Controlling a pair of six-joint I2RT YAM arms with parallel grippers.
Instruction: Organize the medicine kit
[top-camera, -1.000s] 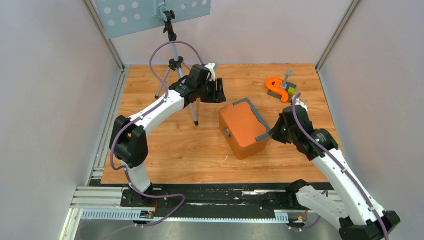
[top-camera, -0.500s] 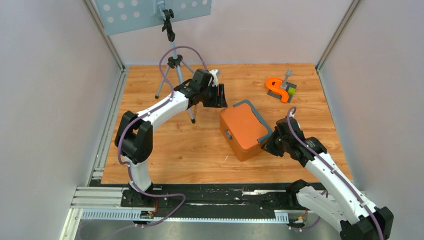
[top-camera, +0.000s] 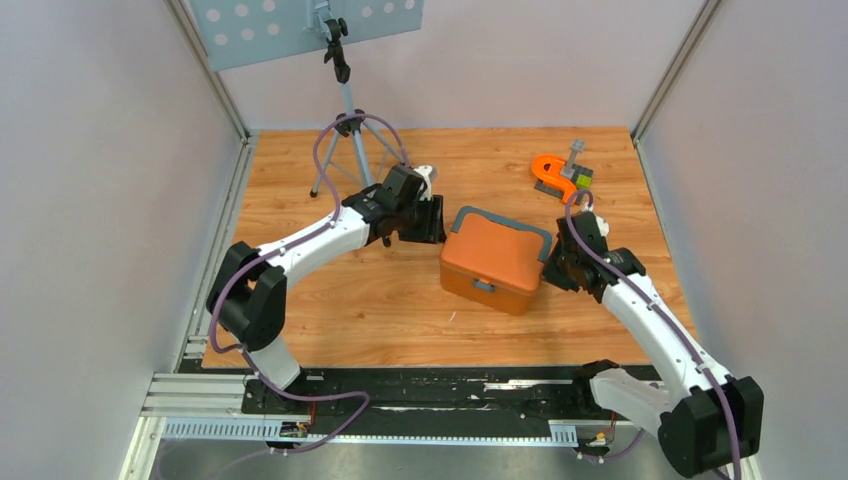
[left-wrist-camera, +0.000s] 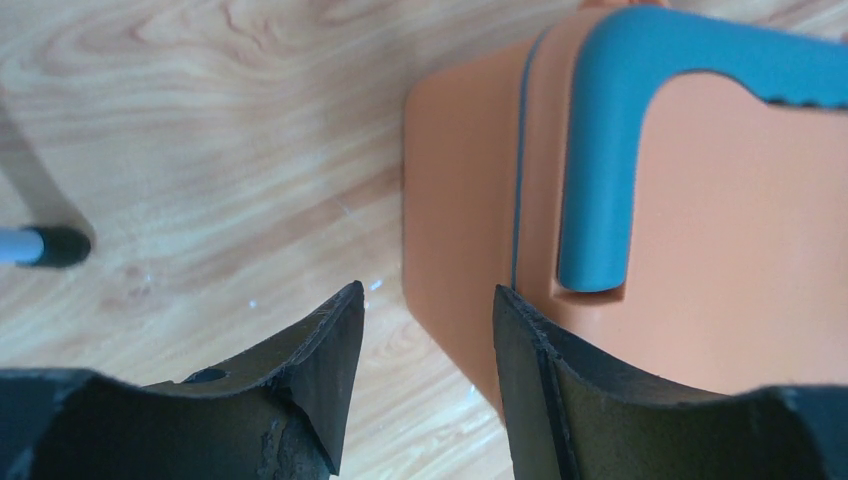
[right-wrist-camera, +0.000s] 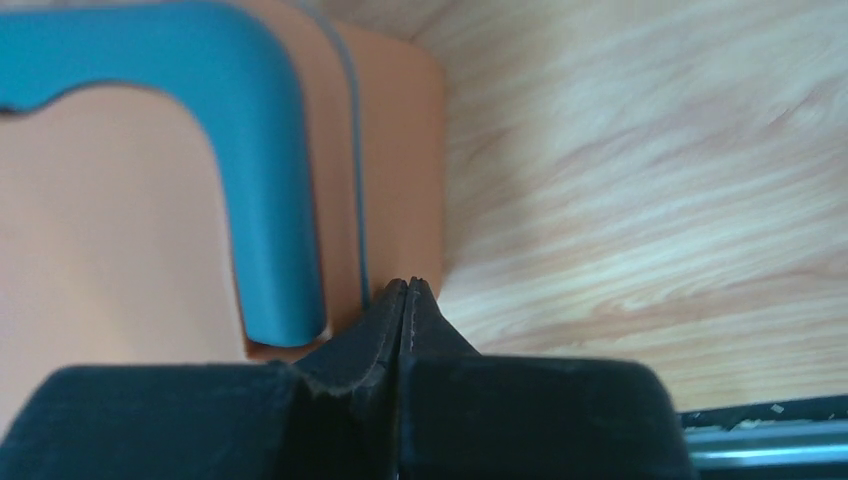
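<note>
The medicine kit (top-camera: 495, 262) is an orange box with its lid down, lying mid-table. Its grey handle (top-camera: 505, 222) is on the far side and its grey latch (top-camera: 484, 287) faces the near edge. My left gripper (top-camera: 437, 222) is open at the kit's left far corner. In the left wrist view the kit (left-wrist-camera: 740, 250) fills the right, and its side wall runs into the gap of the left gripper (left-wrist-camera: 425, 295), the right finger close against it. My right gripper (top-camera: 552, 268) is shut and empty. Its tips (right-wrist-camera: 408, 284) press the kit's (right-wrist-camera: 100, 230) right side, beside the handle (right-wrist-camera: 260, 150).
A tripod (top-camera: 345, 130) holding a perforated panel (top-camera: 300, 25) stands at the back left; one foot (left-wrist-camera: 50, 245) shows left of my left fingers. A small orange curved piece with a grey part (top-camera: 558, 175) lies at the back right. Walls enclose the table.
The kit has turned, so its latch now faces the near edge. My right gripper came down at its right side. My left gripper came nearer, up to its left corner.
</note>
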